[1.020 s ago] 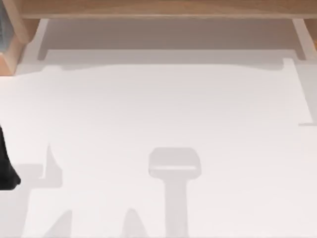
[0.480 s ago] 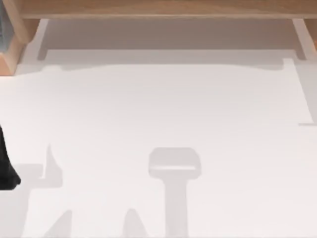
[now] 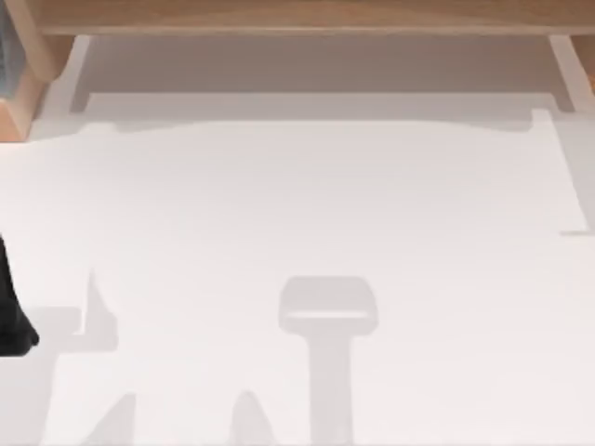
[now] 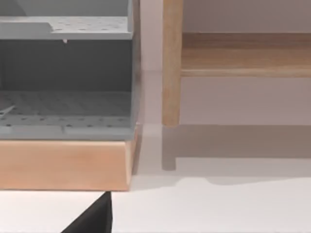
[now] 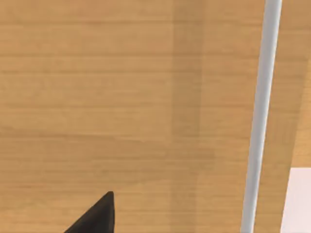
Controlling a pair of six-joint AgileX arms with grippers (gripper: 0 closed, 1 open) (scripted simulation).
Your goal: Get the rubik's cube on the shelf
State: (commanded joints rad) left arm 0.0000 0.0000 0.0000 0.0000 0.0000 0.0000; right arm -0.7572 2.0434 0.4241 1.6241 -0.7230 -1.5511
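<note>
The rubik's cube is out of view. The shelf [image 3: 297, 17] is a long light-brown board running along the far edge of the white table, standing on pale side supports [image 3: 567, 74]. In the left wrist view its board [image 4: 243, 53] and one upright support [image 4: 171, 63] stand ahead, past a black part of my left gripper [image 4: 95, 218]. My left arm [image 3: 11, 316] sits at the table's left edge. The right wrist view looks closely onto a light-brown wooden surface [image 5: 121, 97], with a black part of my right gripper [image 5: 97, 216] just over it.
A grey perforated cabinet [image 4: 63, 73] on a wooden base [image 4: 63, 165] stands at the far left, beside the shelf's left support. A thin white strip [image 5: 260, 116] crosses the wood in the right wrist view. White table surface [image 3: 297, 204] lies in front of the shelf.
</note>
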